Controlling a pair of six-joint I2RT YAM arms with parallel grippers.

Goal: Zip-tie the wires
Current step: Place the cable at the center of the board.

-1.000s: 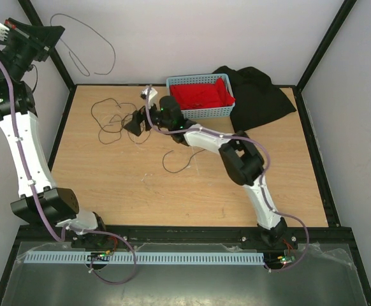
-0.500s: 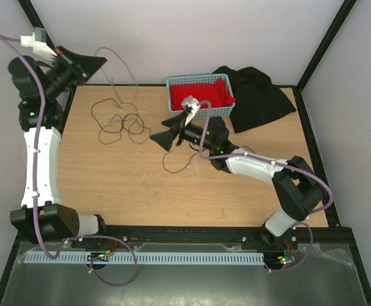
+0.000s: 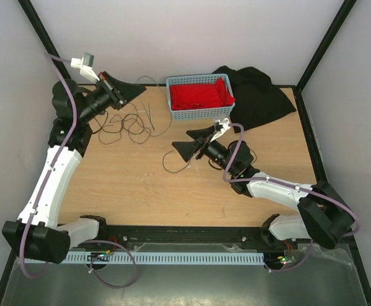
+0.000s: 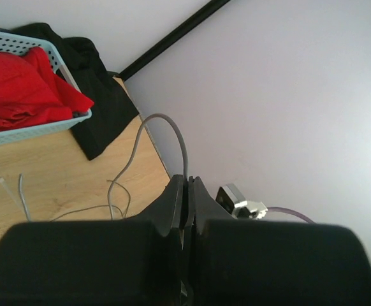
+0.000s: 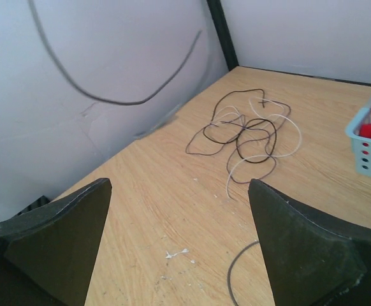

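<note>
The wires (image 3: 118, 123) lie in a loose dark tangle at the table's far left, seen too in the right wrist view as the wires (image 5: 246, 131). My left gripper (image 3: 141, 89) hangs above the tangle's far edge. Its jaws are shut on one thin grey wire (image 4: 163, 118), which arcs up from the left gripper (image 4: 187, 182) and hangs in the air. My right gripper (image 3: 180, 140) hovers mid-table, right of the tangle, open with nothing between its fingers (image 5: 58, 236). A separate dark wire loop (image 3: 173, 162) lies below it.
A blue basket (image 3: 200, 113) holding red cloth (image 3: 198, 94) stands at the back centre, with a black cloth (image 3: 259, 95) to its right. A pale thin strip (image 3: 150, 119) lies by the separate dark wire loop. Walls and black frame posts close in the table.
My left arm has swung down and right from high by the left wall, carrying its wire over the tangle. My right arm has drawn back from the tangle toward the middle of the table.
</note>
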